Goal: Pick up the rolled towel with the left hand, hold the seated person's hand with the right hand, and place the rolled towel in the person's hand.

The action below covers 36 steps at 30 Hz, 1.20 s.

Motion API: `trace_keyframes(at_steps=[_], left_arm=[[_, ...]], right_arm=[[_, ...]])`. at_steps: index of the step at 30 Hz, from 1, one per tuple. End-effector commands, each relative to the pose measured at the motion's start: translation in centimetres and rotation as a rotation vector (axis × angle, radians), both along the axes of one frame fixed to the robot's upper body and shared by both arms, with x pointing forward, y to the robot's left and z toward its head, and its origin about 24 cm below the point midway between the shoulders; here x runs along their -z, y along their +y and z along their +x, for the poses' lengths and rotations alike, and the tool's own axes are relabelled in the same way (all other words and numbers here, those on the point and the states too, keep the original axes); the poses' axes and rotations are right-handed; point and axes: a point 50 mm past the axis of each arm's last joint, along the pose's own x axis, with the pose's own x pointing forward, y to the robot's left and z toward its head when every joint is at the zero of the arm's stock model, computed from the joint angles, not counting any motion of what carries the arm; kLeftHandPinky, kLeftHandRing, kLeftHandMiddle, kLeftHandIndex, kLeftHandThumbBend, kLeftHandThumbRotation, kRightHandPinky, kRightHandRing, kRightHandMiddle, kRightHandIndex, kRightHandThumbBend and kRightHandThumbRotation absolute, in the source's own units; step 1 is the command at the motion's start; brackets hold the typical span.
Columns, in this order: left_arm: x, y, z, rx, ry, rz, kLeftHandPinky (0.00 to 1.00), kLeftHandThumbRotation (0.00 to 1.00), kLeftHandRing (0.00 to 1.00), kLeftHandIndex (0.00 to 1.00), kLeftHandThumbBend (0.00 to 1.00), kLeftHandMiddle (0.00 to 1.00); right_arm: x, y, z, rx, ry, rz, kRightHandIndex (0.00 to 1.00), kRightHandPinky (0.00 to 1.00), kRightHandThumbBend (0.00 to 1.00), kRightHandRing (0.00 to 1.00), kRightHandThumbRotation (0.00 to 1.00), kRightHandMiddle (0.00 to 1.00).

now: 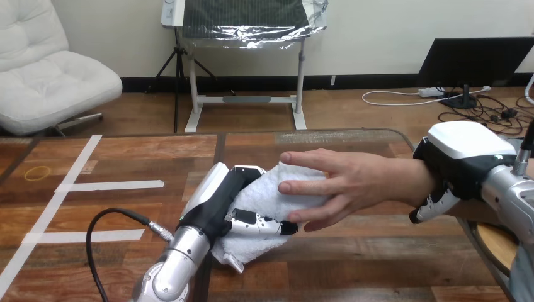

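The white rolled towel (272,196) is at the table's middle, with my left hand (220,200) shut on it from the left, thumb over its top and fingers round its far side. The person's hand (340,182) reaches in from the right and rests on the towel's right end, fingers spread over it. My right hand (454,165) is at the person's wrist at the right, its fingers curled round the wrist from above and below.
White tape lines (75,182) mark the wooden table (352,264) at the left. A round wooden disc (497,245) lies at the lower right by the table's edge.
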Motion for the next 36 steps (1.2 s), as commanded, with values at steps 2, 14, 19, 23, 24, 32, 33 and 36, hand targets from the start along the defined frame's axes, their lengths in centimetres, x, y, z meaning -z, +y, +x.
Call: trace_keyframes(at_steps=[2,14,19,23,24,32,33,36], left_arm=[[-3.3,-1.2,2.1,0.057,-0.132,-0.016,0.33,0.00,0.36,0.49,0.60,0.42],[-3.3,-2.0,2.1,0.095,-0.144,-0.015,0.30,0.00,0.35,0.48,0.59,0.41],[-3.3,-2.3,2.1,0.107,-0.146,-0.015,0.31,0.00,0.35,0.48,0.58,0.41],[-3.4,-2.7,2.1,0.116,-0.146,-0.019,0.32,0.00,0.35,0.48,0.57,0.41],[-3.4,-2.7,2.1,0.117,-0.147,-0.020,0.32,0.00,0.35,0.49,0.57,0.41],[-3.6,-3.2,2.1,0.127,-0.154,-0.026,0.33,0.00,0.36,0.49,0.56,0.41],[-3.6,-3.2,2.1,0.128,-0.156,-0.026,0.33,0.00,0.36,0.49,0.56,0.41],[-3.7,-3.3,2.1,0.131,-0.161,-0.024,0.33,0.01,0.36,0.48,0.56,0.41]], right_arm=[[-5.7,-1.9,0.7,0.066,-0.207,-0.021,0.34,0.14,0.66,0.22,0.00,0.32],[-5.5,-2.0,0.6,0.063,-0.220,-0.008,0.33,0.14,0.66,0.21,0.00,0.30],[-5.5,-2.1,0.6,0.068,-0.214,-0.009,0.33,0.13,0.65,0.21,0.00,0.30],[-5.4,-2.1,0.6,0.072,-0.207,-0.010,0.34,0.14,0.65,0.22,0.00,0.31],[-5.4,-2.1,0.6,0.071,-0.208,-0.010,0.35,0.14,0.65,0.22,0.00,0.31],[-5.3,-2.1,0.5,0.080,-0.203,-0.010,0.35,0.14,0.64,0.22,0.00,0.32],[-5.3,-2.1,0.5,0.081,-0.202,-0.009,0.35,0.14,0.64,0.22,0.00,0.32],[-5.2,-2.2,0.5,0.082,-0.201,-0.005,0.36,0.15,0.65,0.23,0.00,0.32]])
